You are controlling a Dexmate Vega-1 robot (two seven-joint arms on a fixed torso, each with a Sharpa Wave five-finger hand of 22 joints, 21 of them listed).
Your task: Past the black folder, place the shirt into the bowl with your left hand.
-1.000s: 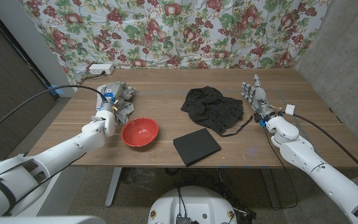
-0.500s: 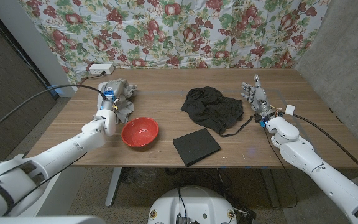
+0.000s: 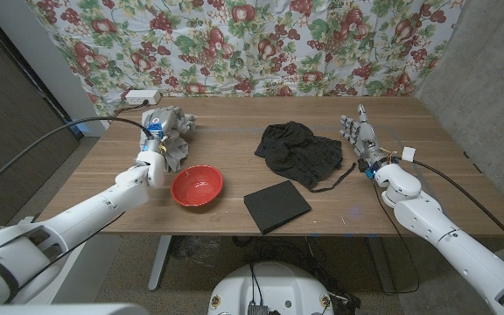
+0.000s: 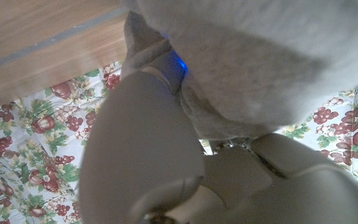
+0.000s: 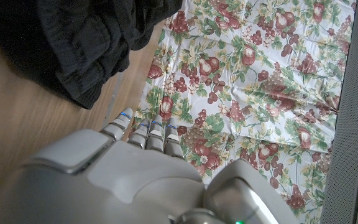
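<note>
The grey shirt (image 3: 170, 136) was seen gripped by the left hand (image 3: 153, 157), bunched at about ten o'clock on the wooden table (image 3: 234, 114), with fabric trailing from the hand toward the near edge; in the left wrist view the cloth (image 4: 260, 56) was pressed against the hand's fingers (image 4: 142, 162). The red bowl (image 3: 197, 185) stood just beside that hand, at its four o'clock. The black folder (image 3: 276, 206) lay at six o'clock and a black garment (image 3: 300, 150) near the centre. The right hand (image 3: 363, 144) was held at three o'clock with fingers straight and close together, holding nothing. The step in hand was judged to be the carry. Next, the bundle would need to be lifted over the rim and released so that no fabric hangs outside.
</note>
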